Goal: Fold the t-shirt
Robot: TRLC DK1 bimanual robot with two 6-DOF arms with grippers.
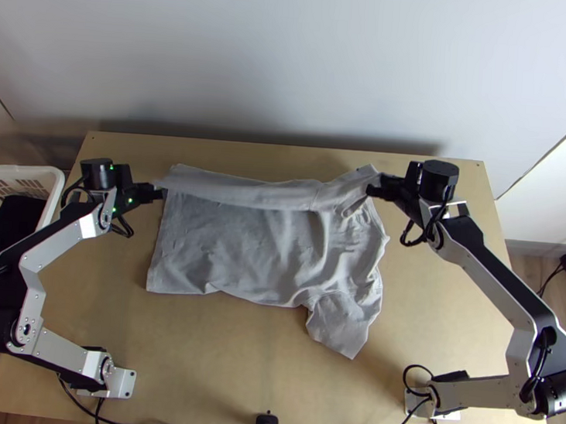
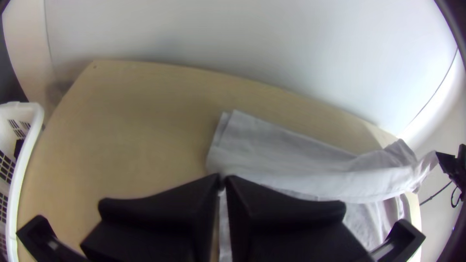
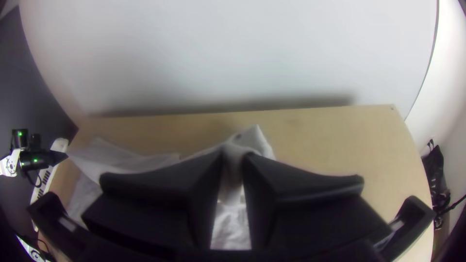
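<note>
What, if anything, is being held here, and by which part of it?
The grey t-shirt, by both ends of a raised strip: the left gripper pinches it at the hem end, the right gripper at the sleeve end.

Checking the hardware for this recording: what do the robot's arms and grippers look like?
The left arm and right arm have silver-grey links, black joints and black cables. The left gripper and right gripper have wide, flat black fingers; green lights show near the left one.
</note>
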